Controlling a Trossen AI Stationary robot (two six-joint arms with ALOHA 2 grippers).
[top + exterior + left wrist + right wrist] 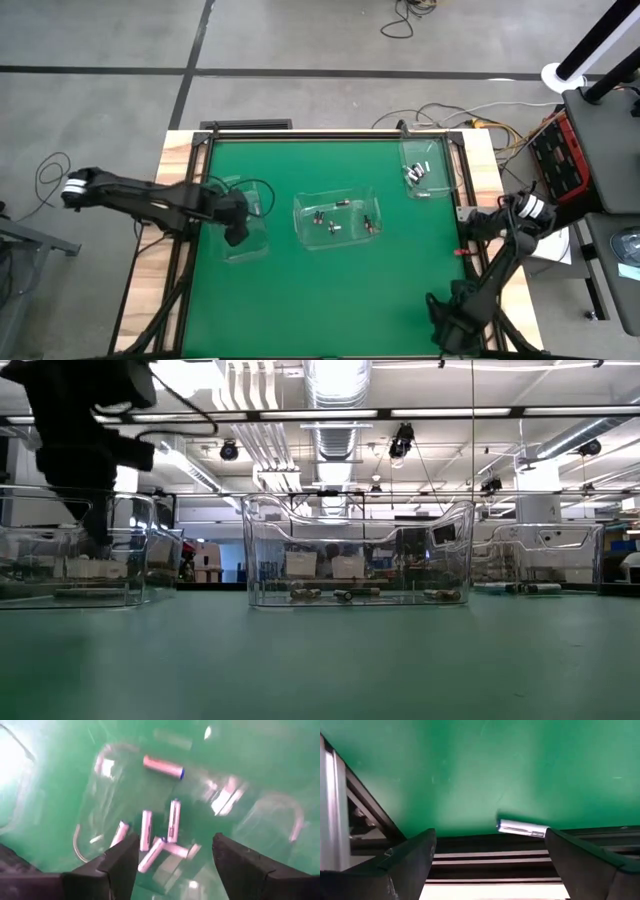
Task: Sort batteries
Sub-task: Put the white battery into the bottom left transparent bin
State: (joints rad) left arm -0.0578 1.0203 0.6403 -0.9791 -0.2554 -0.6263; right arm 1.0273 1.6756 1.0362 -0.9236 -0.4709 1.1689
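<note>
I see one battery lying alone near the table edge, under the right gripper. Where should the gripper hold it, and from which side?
Probably from above, fingers closing across the middle of the loose battery. It lies flat on the green mat, lengthwise along the dark frame rail, so the round sides are the narrow span. The right gripper is open, apparently wide enough.

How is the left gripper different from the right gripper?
The left gripper hangs over the left clear bin with batteries below; the right gripper sits at the near table edge, over one loose battery. Both are open, holding nothing.
</note>
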